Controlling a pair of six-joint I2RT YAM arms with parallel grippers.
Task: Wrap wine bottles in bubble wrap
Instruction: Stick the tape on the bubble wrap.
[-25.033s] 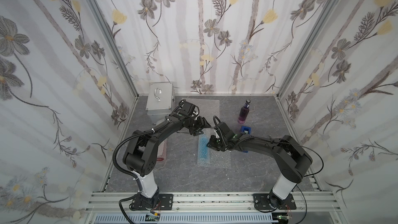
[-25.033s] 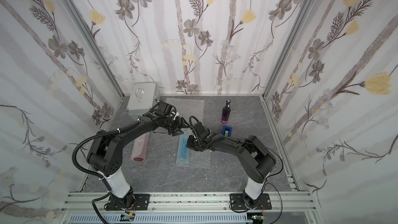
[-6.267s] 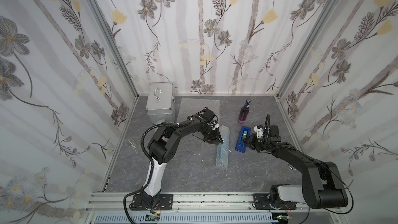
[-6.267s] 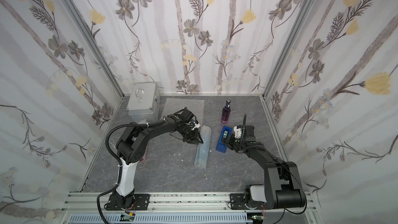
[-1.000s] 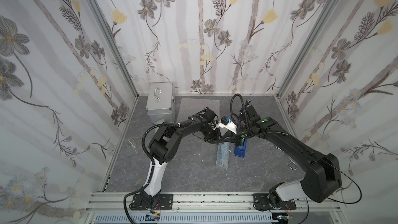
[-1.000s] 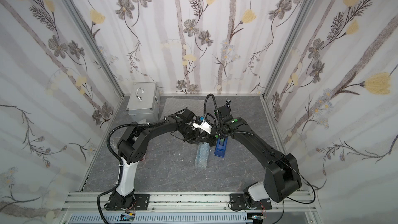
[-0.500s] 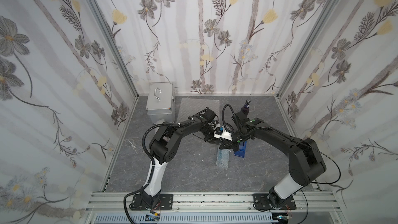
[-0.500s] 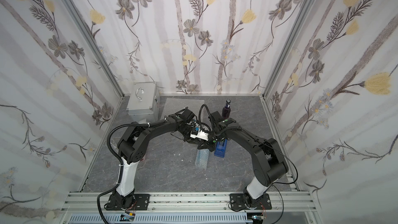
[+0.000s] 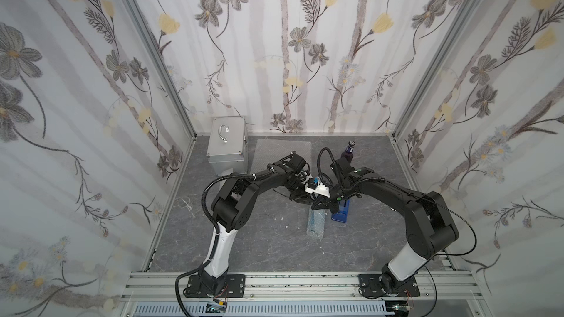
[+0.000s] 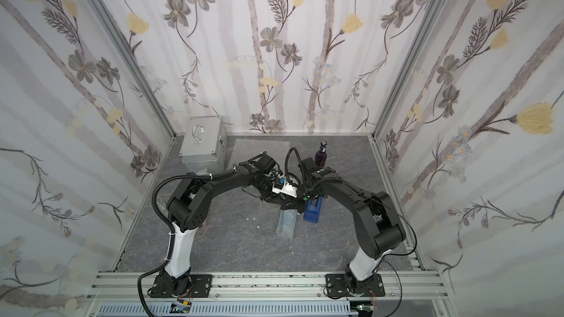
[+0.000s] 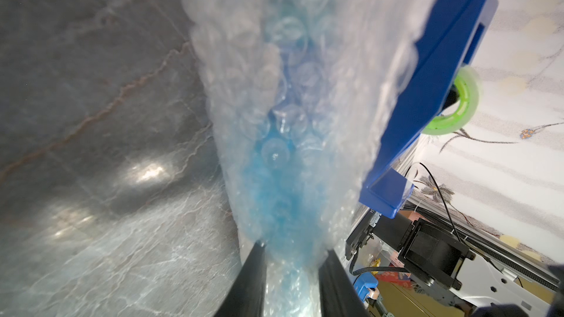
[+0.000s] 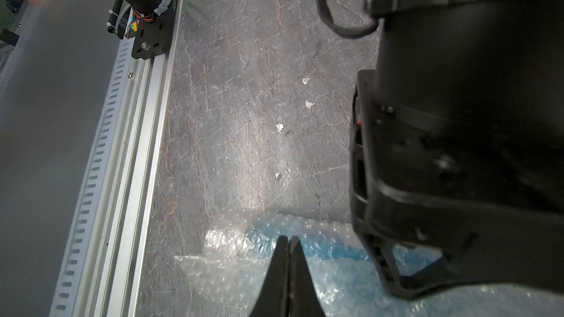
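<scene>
Mid-table: left claw point(image 11: 293, 248) grips bubble wrap point(image 11: 232, 71) rolled round blue bottle point(image 11: 274, 184); right claw point(image 12: 288, 238) pinched shut above. Sealing likely; next, press seam.

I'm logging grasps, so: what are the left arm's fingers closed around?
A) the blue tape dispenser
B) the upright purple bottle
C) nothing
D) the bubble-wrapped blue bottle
D: in the left wrist view the left fingers press either side of the bubble-wrapped blue bottle, while the tape dispenser lies beside it, outside their grip.
</scene>
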